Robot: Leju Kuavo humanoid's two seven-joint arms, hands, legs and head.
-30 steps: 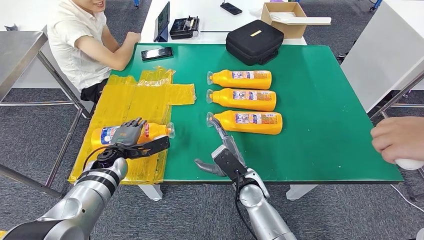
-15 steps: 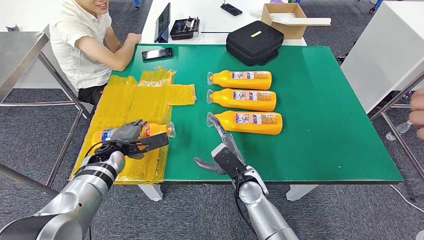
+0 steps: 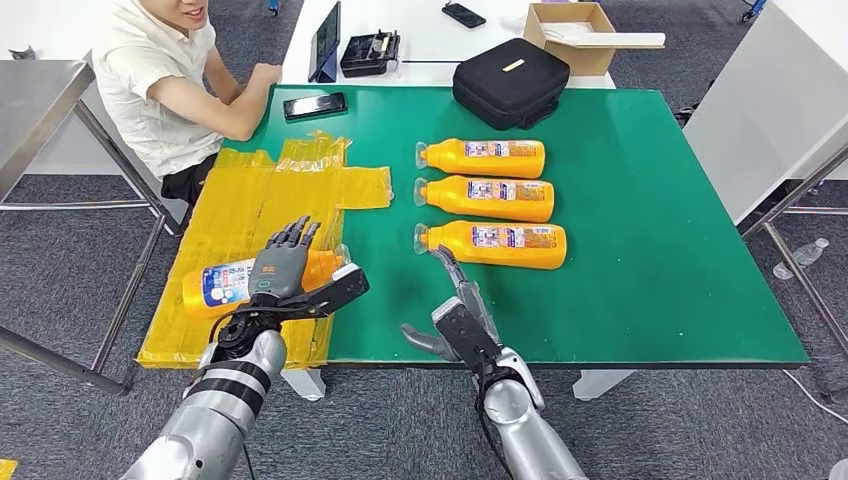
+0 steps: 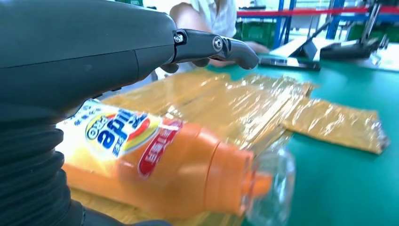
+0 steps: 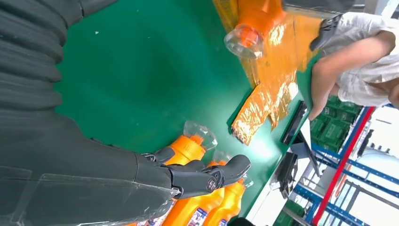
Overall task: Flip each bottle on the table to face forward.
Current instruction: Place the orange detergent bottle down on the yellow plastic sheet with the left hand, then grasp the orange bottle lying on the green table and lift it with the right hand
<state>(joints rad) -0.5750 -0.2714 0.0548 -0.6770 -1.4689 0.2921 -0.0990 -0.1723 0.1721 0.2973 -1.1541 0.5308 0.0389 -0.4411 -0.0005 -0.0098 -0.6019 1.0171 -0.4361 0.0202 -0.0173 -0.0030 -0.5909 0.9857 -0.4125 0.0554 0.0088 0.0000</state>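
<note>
Bottle (image 3: 222,284) lying on yellow film (image 3: 250,215), cap toward green table (image 3: 640,250) | left hand (image 3: 285,275) above it, fingers spread, holding nothing | right hand (image 3: 455,310) fingers extended, empty.

The left hand (image 3: 285,272) hides the middle of the bottle (image 3: 222,284).

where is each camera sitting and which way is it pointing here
Head view: high on the robot, facing forward and down at the green table; both silver arms, the left hand and right hand show.
Left wrist view: behind the left hand, facing the lone bottle lying on yellow plastic sheet.
Right wrist view: behind the right hand, facing three bottles.
Shared: the lone bottle's clear cap appears in both wrist views.
</note>
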